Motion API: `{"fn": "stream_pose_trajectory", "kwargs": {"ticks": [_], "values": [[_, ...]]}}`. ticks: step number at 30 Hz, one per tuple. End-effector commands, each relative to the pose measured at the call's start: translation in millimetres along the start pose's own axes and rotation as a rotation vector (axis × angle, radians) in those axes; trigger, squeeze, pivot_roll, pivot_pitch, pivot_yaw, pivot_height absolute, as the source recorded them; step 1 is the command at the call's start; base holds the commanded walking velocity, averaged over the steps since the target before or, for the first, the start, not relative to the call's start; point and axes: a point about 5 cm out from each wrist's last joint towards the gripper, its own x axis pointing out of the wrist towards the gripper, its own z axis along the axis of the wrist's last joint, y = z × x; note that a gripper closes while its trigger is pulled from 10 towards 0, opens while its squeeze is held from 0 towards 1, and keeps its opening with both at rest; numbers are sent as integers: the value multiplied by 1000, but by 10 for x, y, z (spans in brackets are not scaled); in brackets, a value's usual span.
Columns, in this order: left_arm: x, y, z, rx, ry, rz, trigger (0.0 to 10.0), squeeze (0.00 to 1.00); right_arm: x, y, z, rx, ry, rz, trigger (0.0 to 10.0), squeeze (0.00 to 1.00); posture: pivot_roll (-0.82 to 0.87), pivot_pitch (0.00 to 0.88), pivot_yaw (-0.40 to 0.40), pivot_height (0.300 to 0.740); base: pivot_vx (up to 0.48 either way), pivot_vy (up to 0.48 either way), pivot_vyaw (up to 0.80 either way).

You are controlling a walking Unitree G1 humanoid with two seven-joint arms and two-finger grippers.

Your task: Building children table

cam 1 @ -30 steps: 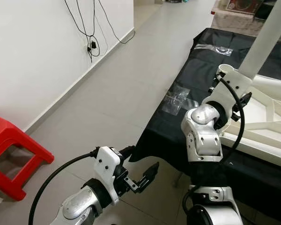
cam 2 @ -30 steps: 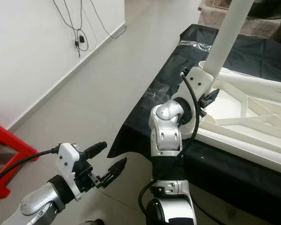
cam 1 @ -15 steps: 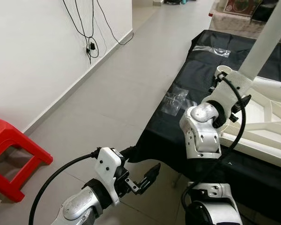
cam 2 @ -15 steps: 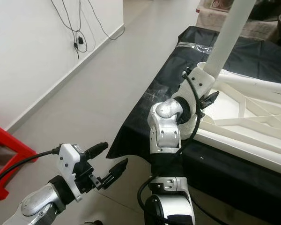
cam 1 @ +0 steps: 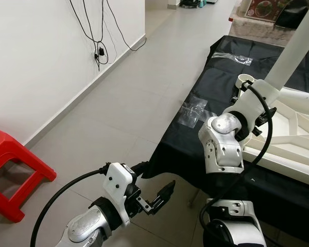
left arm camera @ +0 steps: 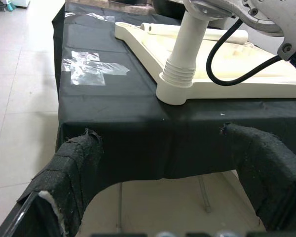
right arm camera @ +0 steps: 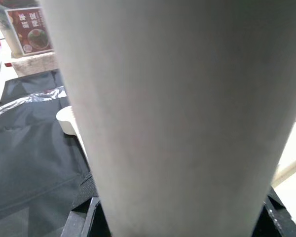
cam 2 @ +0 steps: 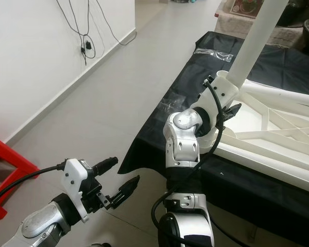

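Right gripper (cam 2: pixel 227 110), slightly raised, around leg (cam 2: pixel 257 38)

I see a pale grey tiled floor (cam 1: pixel 118 98) running along a white wall (cam 1: pixel 36 56), black cables (cam 1: pixel 95 31) hanging down it (plugged in low). A red plastic stool (cam 1: pixel 13 172) stands at my left, a black-draped table (cam 1: pixel 216 87) at right.

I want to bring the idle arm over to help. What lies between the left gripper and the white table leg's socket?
In the left wrist view, the left gripper faces the socket across the table's black cloth: its hanging edge and bare top, nothing else.
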Motion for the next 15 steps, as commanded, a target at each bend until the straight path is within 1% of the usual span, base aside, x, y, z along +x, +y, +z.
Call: {"fn": "stream_pose_trajectory", "kwargs": {"ticks": [1, 15], "values": [[-15, -9, -49, 3, 23, -5, 10000, 0, -183, -53, -463, 38, 297, -12, 10000, 0, 108, 178, 23, 740, 0, 0, 0], [-16, -5, -54, 4, 27, -4, 10000, 0, -211, -88, -497, 32, 306, -15, 10000, 0, 109, 181, 24, 740, 0, 0, 0]]}}
